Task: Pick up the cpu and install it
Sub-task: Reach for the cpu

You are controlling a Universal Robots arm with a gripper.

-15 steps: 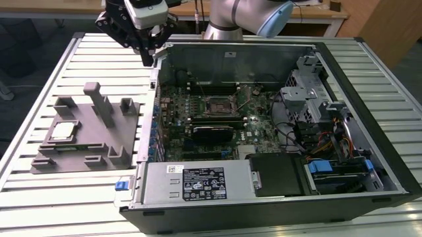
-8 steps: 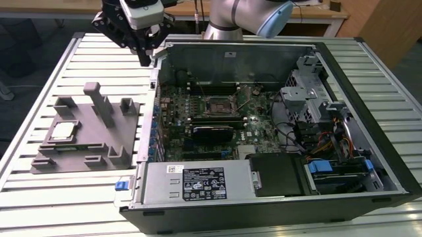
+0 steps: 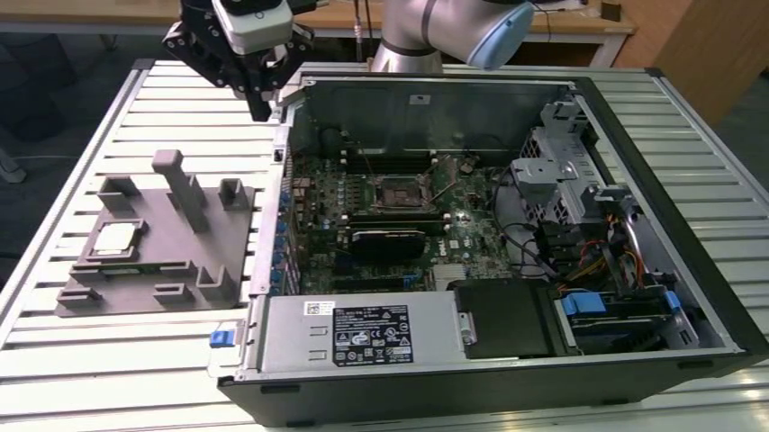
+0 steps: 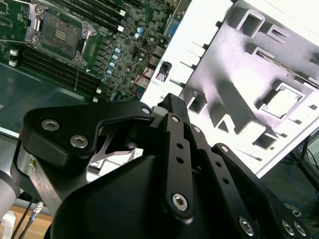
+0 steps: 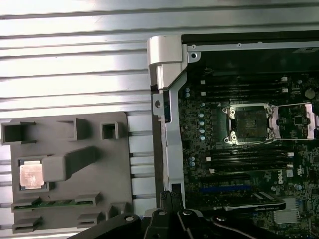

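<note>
the gripper [image 3: 258,110] hangs with its fingers pressed together, holding nothing, above the table [image 3: 72,360], just off a corner of the open computer case [image 3: 481,389]. the cpu [image 3: 114,238] lies flat in a pocket of the gray holder [image 3: 180,292], near the table's edge at the exterior view's left, well apart from the gripper.

The counter [image 3: 121,360] is ribbed metal with a soft satin sheen. The holder [image 3: 144,283] is matt grey plastic, and the cpu [image 3: 117,238] has a smooth, pale metal top. The computer case [image 3: 481,103] is dull bare sheet metal inside and black outside. Its circuit board [image 3: 469,211] is glossy green. The end effector [image 3: 258,110] is matt black.
</note>
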